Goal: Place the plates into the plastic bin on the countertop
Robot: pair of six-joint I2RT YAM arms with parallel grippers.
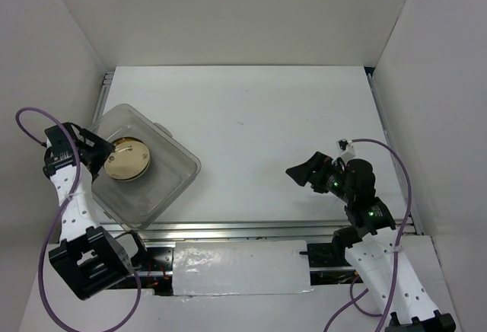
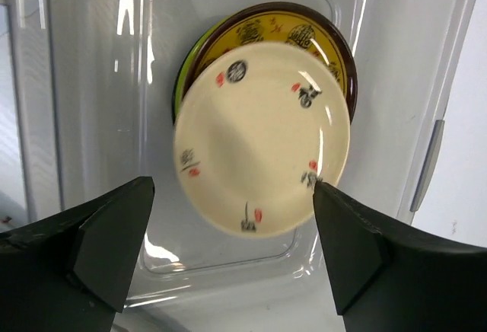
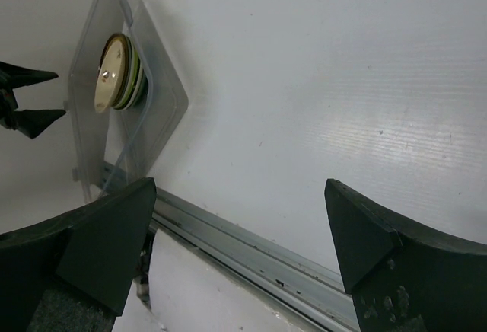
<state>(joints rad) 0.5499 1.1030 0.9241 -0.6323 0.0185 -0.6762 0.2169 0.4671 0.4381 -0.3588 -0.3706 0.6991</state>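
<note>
Left gripper (image 2: 236, 225), jaws wide, hovers over the cream plate (image 2: 262, 138) topping the stack (image 2: 281, 31) in the plastic bin (image 2: 99, 81). Right gripper (image 3: 240, 225), jaws wide, idles. No plates show on the desk (image 1: 304, 119), so it's likely nearly done.

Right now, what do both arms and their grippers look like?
The left arm and right arm have white dotted links, black joints and a looping purple cable each. The right shows green lights. The left gripper and right gripper have black wedge-shaped fingers.
</note>
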